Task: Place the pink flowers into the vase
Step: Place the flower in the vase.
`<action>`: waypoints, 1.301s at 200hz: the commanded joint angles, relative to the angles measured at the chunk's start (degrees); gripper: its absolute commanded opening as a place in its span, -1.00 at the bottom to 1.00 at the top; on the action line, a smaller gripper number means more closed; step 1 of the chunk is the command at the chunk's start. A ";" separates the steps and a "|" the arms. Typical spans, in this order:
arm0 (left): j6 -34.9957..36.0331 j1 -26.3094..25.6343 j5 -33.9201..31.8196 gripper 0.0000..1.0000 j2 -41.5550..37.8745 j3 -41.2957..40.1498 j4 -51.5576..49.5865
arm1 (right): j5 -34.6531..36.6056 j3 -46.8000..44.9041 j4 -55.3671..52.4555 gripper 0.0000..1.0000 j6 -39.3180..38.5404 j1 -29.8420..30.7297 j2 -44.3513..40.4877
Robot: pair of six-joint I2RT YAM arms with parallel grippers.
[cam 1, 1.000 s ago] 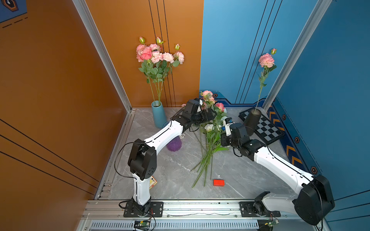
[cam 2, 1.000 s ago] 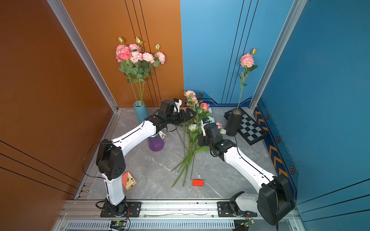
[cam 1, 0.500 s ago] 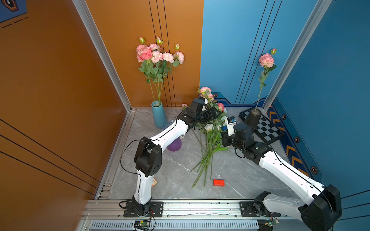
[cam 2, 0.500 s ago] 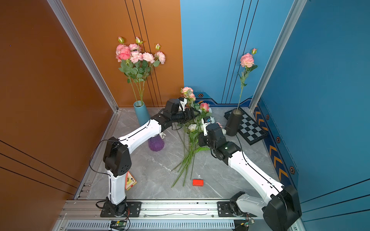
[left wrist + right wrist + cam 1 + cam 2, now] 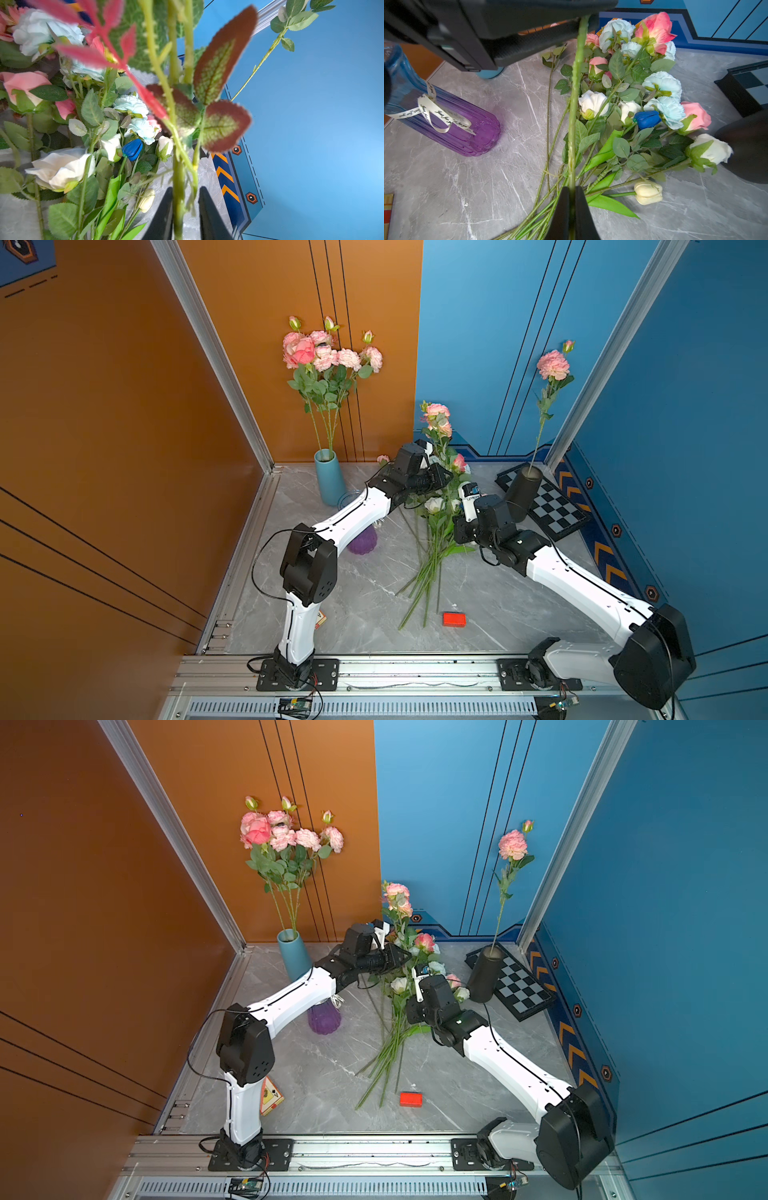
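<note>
Nearest the rail, a small red block (image 5: 454,619) lies on the grey marble table (image 5: 365,605), just beyond the cut ends of a loose pile of flowers (image 5: 432,547). A playing card (image 5: 271,1096) lies beside the left arm's lower link.

The pile fans toward the back: green stems near, heads far. The right wrist view shows white roses (image 5: 592,104), pale blue ruffled flowers (image 5: 663,83), a dark blue tulip (image 5: 646,119), a cream tulip (image 5: 648,192) and pink rose heads (image 5: 695,116) among them.

The right gripper (image 5: 572,199) is clenched on a single green stem (image 5: 575,99) that rises out of the pile. Higher on that same stem, the left gripper (image 5: 185,204) has its fingers (image 5: 164,216) close on either side of it; whether they press it I cannot tell. Above that gripper the stem carries reddish-edged leaves (image 5: 222,52), and in both top views its pink flowers (image 5: 437,416) stand upright over the pile, clear of every vase.

A purple glass vase (image 5: 324,1018) with a ribbon stands partly under the left forearm. Behind it a teal vase (image 5: 330,481) at the orange wall holds a bunch of pink blooms (image 5: 328,352). To the right, a black vase (image 5: 523,493) holds one pink flower (image 5: 552,364) and stands beside a chessboard (image 5: 552,506).
</note>
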 commanded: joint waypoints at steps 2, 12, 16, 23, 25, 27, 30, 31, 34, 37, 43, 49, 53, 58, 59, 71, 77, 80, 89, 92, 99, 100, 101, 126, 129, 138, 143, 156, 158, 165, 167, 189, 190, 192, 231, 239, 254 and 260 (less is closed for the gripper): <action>1.18 0.02 3.39 -0.73 -1.35 0.06 2.74 | -1.58 2.88 1.09 -0.96 0.73 0.42 0.67; 1.50 0.12 3.72 -0.88 -1.38 0.06 2.97 | -1.43 2.99 0.98 -0.95 0.80 0.42 0.80; 1.79 0.11 3.62 -0.96 -1.43 0.07 2.97 | -1.41 3.14 0.85 -0.94 0.80 0.32 0.84; 1.98 0.29 3.64 -1.00 -1.56 0.06 2.94 | -1.32 3.29 0.55 -0.93 0.78 0.24 0.78; 2.06 0.35 3.59 -1.00 -1.57 0.06 3.01 | -1.32 3.34 0.42 -0.93 0.74 0.18 0.74; 2.19 0.39 3.62 -1.00 -1.57 0.06 2.98 | -1.32 3.37 0.35 -0.92 0.75 0.16 0.73; 2.32 0.44 3.68 -1.00 -1.65 0.06 3.05 | -1.32 3.46 0.08 -0.91 0.74 0.08 0.74; 2.38 0.45 3.71 -1.00 -1.61 0.06 3.05 | -1.32 3.51 0.06 -0.90 0.73 0.03 0.75; 2.62 0.57 3.72 -1.00 -1.65 -0.02 3.06 | -1.32 3.57 -0.20 -0.88 0.70 -0.08 0.68; 2.81 0.69 3.66 -1.00 -1.73 -0.05 3.05 | -1.32 3.64 -0.42 -0.84 0.72 -0.22 0.49; 3.40 0.85 3.63 -1.00 -1.89 -0.15 3.06 | -1.32 3.72 -0.73 -0.72 0.64 -0.49 0.24; 4.08 1.15 3.39 -1.00 -2.14 -0.41 3.05 | -1.32 3.85 -1.26 -0.54 0.55 -0.91 -0.08; 4.52 1.23 3.11 -1.00 -2.43 -0.67 3.00 | -1.43 3.97 -1.62 -0.55 0.55 -1.19 -0.26; 5.06 1.46 2.81 -1.00 -2.73 -0.91 3.01 | -1.74 4.25 -2.14 -0.60 0.40 -1.67 -0.51; 5.20 1.49 2.79 -1.00 -2.77 -1.00 2.99 | -1.83 4.30 -2.19 -0.60 0.38 -1.77 -0.53; 6.84 1.86 1.95 -1.00 -3.42 -1.79 3.02 | -2.05 4.87 -3.31 -0.55 0.01 -3.12 -1.12; 7.93 2.07 1.50 -1.00 -3.81 -2.12 3.01 | -1.93 5.36 -4.06 -0.37 -0.13 -3.90 -1.38; 8.45 2.07 1.26 -1.00 -4.04 -2.40 3.00 | -1.99 5.62 -4.36 -0.26 -0.14 -4.27 -1.56; 10.14 2.13 0.30 -1.00 -4.73 -3.19 3.03 | -2.17 6.31 -5.09 0.02 -0.20 -5.65 -2.30; 10.63 2.05 0.01 -1.00 -4.92 -3.44 3.06 | -2.19 6.63 -5.28 0.10 -0.12 -6.18 -2.43; 11.91 1.96 -0.57 -1.00 -5.39 -3.99 3.13 | -2.19 7.37 -5.54 0.28 0.34 -7.40 -2.94; 12.10 1.91 -0.65 -1.00 -5.41 -4.03 3.14 | -2.24 7.49 -5.61 0.30 0.44 -7.53 -2.98; 12.28 1.89 -0.74 -1.00 -5.47 -4.14 3.14 | -2.26 7.63 -5.69 0.32 0.50 -7.73 -2.96; 16.81 0.31 -2.99 -1.00 -7.53 -7.28 5.44 | -6.92 11.98 -6.04 0.62 3.64 -12.53 -2.35; 17.38 0.09 -3.30 -1.00 -7.78 -7.56 5.70 | -7.61 12.53 -6.03 0.66 4.04 -12.89 -2.05; 19.40 -0.96 -4.45 -1.00 -8.44 -8.51 6.42 | -9.87 14.59 -6.37 0.77 4.95 -13.98 -0.89; 20.42 -1.52 -5.14 -1.00 -8.89 -9.08 6.92 | -11.18 15.80 -6.52 0.81 5.38 -14.32 -0.18; 23.04 -2.87 -6.79 -1.00 -9.92 -10.48 8.12 | -12.88 18.33 -6.45 0.85 6.09 -14.84 1.36; 23.43 -3.03 -6.95 -1.00 -10.08 -10.66 8.37 | -13.02 18.68 -6.45 0.85 6.13 -14.87 1.57; 24.49 -3.69 -7.34 -1.00 -10.63 -11.43 9.18 | -13.39 19.96 -6.43 0.86 6.36 -14.90 2.42; 24.78 -3.87 -7.47 -1.00 -10.76 -11.69 9.45 | -13.61 20.32 -6.40 0.86 6.42 -14.95 2.64; 27.92 -5.62 -9.26 -1.00 -12.56 -13.36 10.87 | -16.46 24.06 -6.33 0.86 7.77 -15.70 5.83; 28.05 -5.65 -9.31 -1.00 -12.61 -13.42 10.92 | -16.58 24.22 -6.36 0.86 7.85 -15.73 5.98; 28.31 -5.77 -9.38 -1.00 -12.68 -13.46 10.96 | -16.84 24.42 -6.33 0.86 8.02 -15.70 6.24; 29.65 -6.75 -10.38 -1.00 -13.69 -14.35 11.32 | -18.71 28.21 -5.68 0.74 9.82 -16.01 9.81; 29.86 -6.83 -10.27 -1.00 -13.85 -14.40 11.32 | -19.06 28.56 -5.67 0.70 10.02 -16.08 10.28; 29.86 -6.92 -10.03 -1.00 -13.88 -14.53 11.32 | -19.87 28.88 -4.99 0.61 10.45 -16.07 11.06; 29.91 -6.99 -9.78 -1.00 -13.88 -14.53 11.32 | -20.24 28.88 -4.68 0.58 10.72 -16.08 11.40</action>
